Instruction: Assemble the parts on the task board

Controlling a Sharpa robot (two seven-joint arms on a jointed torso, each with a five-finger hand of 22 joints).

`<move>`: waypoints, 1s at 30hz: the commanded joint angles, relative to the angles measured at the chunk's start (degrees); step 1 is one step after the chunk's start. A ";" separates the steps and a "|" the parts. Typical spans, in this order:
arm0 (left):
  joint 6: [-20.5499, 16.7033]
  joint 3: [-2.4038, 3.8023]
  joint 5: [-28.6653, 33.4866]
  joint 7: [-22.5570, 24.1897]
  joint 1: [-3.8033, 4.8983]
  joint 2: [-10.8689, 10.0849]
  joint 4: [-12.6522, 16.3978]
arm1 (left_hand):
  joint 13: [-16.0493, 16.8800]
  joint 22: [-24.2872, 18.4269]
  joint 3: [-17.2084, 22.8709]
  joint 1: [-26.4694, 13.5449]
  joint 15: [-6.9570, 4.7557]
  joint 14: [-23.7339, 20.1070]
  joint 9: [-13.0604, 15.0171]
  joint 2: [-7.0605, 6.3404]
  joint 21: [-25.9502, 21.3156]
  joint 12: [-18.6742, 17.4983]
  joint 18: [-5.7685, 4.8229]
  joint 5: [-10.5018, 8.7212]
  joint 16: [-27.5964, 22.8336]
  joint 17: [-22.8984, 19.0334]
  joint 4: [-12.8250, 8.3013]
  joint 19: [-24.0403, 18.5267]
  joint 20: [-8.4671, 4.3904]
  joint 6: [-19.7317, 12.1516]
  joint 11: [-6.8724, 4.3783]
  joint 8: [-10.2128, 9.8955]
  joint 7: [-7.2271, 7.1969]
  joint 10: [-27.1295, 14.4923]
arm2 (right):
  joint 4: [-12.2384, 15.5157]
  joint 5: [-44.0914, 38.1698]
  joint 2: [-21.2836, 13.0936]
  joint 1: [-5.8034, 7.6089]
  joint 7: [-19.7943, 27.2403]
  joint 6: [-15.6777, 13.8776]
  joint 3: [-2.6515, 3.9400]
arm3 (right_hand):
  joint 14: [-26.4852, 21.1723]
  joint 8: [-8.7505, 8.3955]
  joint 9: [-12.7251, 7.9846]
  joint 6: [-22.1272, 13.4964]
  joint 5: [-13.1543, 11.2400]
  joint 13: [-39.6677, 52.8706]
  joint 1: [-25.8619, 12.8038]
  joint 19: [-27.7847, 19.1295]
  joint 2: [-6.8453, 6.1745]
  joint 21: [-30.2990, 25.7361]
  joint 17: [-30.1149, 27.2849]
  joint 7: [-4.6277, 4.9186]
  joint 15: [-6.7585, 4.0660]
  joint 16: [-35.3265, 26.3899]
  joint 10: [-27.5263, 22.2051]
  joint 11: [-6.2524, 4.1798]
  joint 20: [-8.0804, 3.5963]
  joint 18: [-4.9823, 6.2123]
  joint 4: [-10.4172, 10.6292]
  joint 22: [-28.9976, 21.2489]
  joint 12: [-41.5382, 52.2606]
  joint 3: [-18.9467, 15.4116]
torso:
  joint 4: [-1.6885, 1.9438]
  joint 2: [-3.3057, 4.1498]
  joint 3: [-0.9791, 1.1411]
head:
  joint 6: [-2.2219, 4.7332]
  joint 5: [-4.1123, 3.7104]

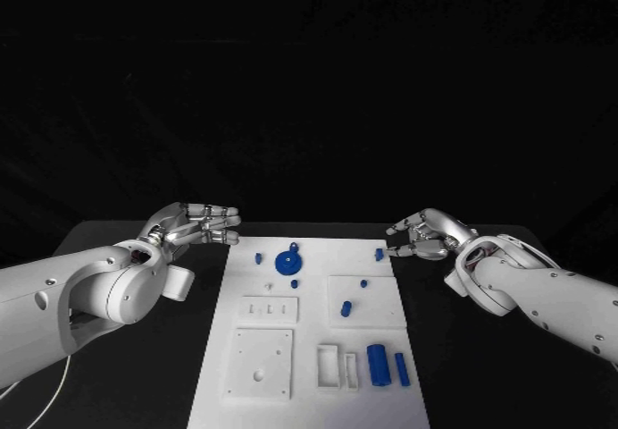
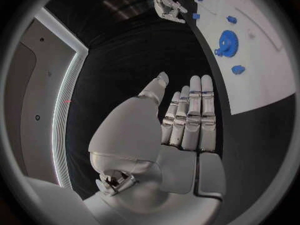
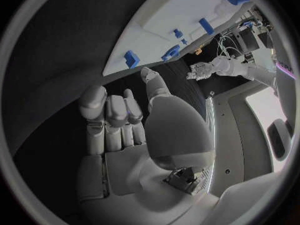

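The white task board (image 1: 387, 304) lies in the middle of the black table. A blue gear (image 1: 290, 263) stands near its far end, with small blue parts (image 1: 346, 308) scattered around it. Two blue cylinders (image 1: 378, 364) lie at the near right. My left hand (image 1: 200, 225) hovers off the board's far left corner, fingers stretched out and holding nothing; the left wrist view shows this hand (image 2: 184, 120) with the gear (image 2: 226, 42) beyond it. My right hand (image 1: 422, 237) hangs at the far right edge, beside a small blue part (image 1: 379, 255), fingers apart and empty (image 3: 125, 120).
White raised plates (image 1: 262, 361) and a slotted block (image 1: 338, 365) sit on the board's near half. Bare black table runs along both sides of the board. In the right wrist view my left hand (image 3: 201, 71) shows across the board (image 3: 169, 15).
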 commanded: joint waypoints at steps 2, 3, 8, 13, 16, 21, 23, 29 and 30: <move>0.98 0.03 -0.34 0.89 0.07 0.15 -0.09 | 0.09 -0.07 -0.20 -0.28 0.28 -0.14 0.05 -0.15 0.11 -0.03 -0.50 -0.24 0.09 -0.05 -0.35 -0.20 0.21 -0.05 0.20 0.08 0.10 -0.58 | -0.94 0.53 0.69 -0.34 2.35 2.38 0.04 | 0.13 -0.05 -0.05 -0.25 0.55 -0.08 -0.40 1.86 0.26 -0.25 0.16 0.25 0.09 -0.42 -0.55 -0.07 0.20 0.97 -1.40 5.92 -0.21 0.63 | 0.16 -0.01 -0.13 | -0.15 -0.09; 1.01 0.03 -0.35 0.89 0.07 0.16 -0.13 | 0.09 -0.07 -0.20 -0.28 0.28 -0.14 0.05 -0.15 0.11 -0.03 -0.50 -0.24 0.09 -0.05 -0.35 -0.20 0.21 -0.05 0.20 0.08 0.10 -0.58 | -1.28 0.44 0.94 -0.44 2.39 2.53 0.04 | 0.15 -0.06 -0.05 -0.23 0.78 -0.07 -0.34 1.89 0.29 -0.21 0.18 0.26 0.09 -0.42 -0.53 -0.08 0.19 0.97 -1.55 5.93 -0.18 0.74 | 0.11 -0.04 -0.16 | -0.21 0.13; 1.00 0.03 -0.37 0.91 0.05 0.36 -0.34 | 0.09 -0.10 -0.41 -0.23 0.37 -0.35 0.04 -0.08 0.04 -0.02 -0.48 -0.25 -0.02 -0.09 -0.41 -0.35 0.31 -0.09 0.26 0.07 0.12 -0.77 | -3.02 -0.23 2.23 -0.77 2.46 3.30 0.04 | 0.14 -0.08 -0.06 -0.36 1.51 -0.08 -0.87 1.84 0.35 -0.14 0.27 0.30 0.11 -0.48 -0.61 -0.07 0.23 1.00 -2.87 5.94 -0.18 1.62 | 0.08 -0.09 -0.11 | -0.65 0.54; 1.00 0.01 -0.54 0.88 0.03 0.51 -0.46 | 0.09 -0.21 -0.50 -0.25 0.52 -0.90 0.06 0.00 -0.17 -0.01 -0.51 -0.24 -0.31 -0.18 -0.43 -0.68 0.47 0.13 0.18 0.09 0.07 -0.26 | -3.84 -0.70 2.79 -1.14 2.54 3.72 0.04 | 0.13 -0.06 -0.06 -0.41 2.41 -0.06 -1.17 1.83 0.41 -0.10 0.33 0.34 0.11 -0.49 -0.62 -0.06 0.21 1.01 -3.66 5.94 -0.17 2.21 | 0.33 -0.04 -0.18 | -1.08 0.46; 0.97 0.01 -0.60 0.87 0.02 0.50 -0.54 | 0.09 -0.24 -0.52 -0.24 0.56 -0.99 0.06 0.02 -0.22 -0.02 -0.50 -0.25 -0.37 -0.18 -0.44 -0.73 0.51 0.16 0.18 0.09 0.07 -0.25 | -4.34 -0.93 3.09 -1.39 2.56 3.89 0.04 | 0.14 -0.07 -0.07 -0.48 2.67 -0.06 -1.42 1.80 0.41 -0.11 0.37 0.36 0.10 -0.50 -0.63 -0.05 0.21 1.05 -4.22 5.93 -0.17 2.68 | 0.22 -0.02 -0.13 | -1.28 0.46; 1.02 0.01 -0.63 0.85 0.02 0.51 -0.61 | 0.09 -0.24 -0.52 -0.24 0.56 -0.99 0.06 0.02 -0.22 -0.02 -0.50 -0.25 -0.37 -0.18 -0.44 -0.73 0.51 0.16 0.18 0.09 0.07 -0.25 | -4.67 -1.10 3.41 -1.74 2.59 4.05 0.04 | 0.14 -0.07 -0.07 -0.48 2.67 -0.06 -1.42 1.80 0.41 -0.11 0.37 0.36 0.10 -0.50 -0.63 -0.05 0.21 1.05 -4.22 5.93 -0.17 2.68 | 0.28 -0.10 -0.13 | -1.46 0.37; 1.03 0.01 -0.64 0.84 0.02 0.51 -0.62 | 0.09 -0.27 -0.55 -0.22 0.56 -0.94 0.05 0.04 -0.25 -0.02 -0.46 -0.23 -0.37 -0.14 -0.47 -0.69 0.52 0.06 0.22 0.08 0.10 -0.35 | -4.74 -1.13 3.55 -1.86 2.60 4.08 0.04 | 0.13 -0.07 -0.07 -0.50 2.71 -0.07 -1.60 1.79 0.43 -0.03 0.37 0.37 0.11 -0.54 -0.67 -0.05 0.22 1.08 -4.43 5.95 -0.20 2.85 | 0.28 -0.09 -0.14 | -1.50 0.38; 1.17 0.00 -0.65 0.80 0.01 0.55 -0.67 | 0.09 -0.27 -0.56 -0.22 0.55 -0.91 0.05 0.05 -0.25 -0.02 -0.45 -0.24 -0.36 -0.13 -0.47 -0.68 0.52 0.06 0.21 0.08 0.10 -0.36 | -5.19 -1.17 4.12 -2.16 2.53 3.88 0.03 | 0.18 -0.07 -0.06 -0.36 2.29 0.08 -1.88 1.83 0.71 0.09 0.57 0.34 0.09 -0.35 -0.54 -0.07 0.22 1.13 -4.57 5.98 0.00 3.19 | 0.39 -0.15 -0.19 | -1.59 0.33; 1.18 0.00 -0.65 0.79 0.01 0.55 -0.67 | 0.09 -0.28 -0.59 -0.21 0.52 -0.85 0.05 0.07 -0.26 -0.02 -0.44 -0.28 -0.33 -0.11 -0.47 -0.64 0.51 0.07 0.21 0.08 0.09 -0.36 | -5.27 -1.18 4.19 -2.18 2.51 3.83 0.03 | 0.19 -0.07 -0.07 -0.35 2.27 0.09 -1.89 1.84 0.72 0.12 0.59 0.34 0.09 -0.33 -0.53 -0.08 0.22 1.13 -4.59 5.98 0.02 3.22 | 0.37 -0.15 -0.19 | -1.59 0.34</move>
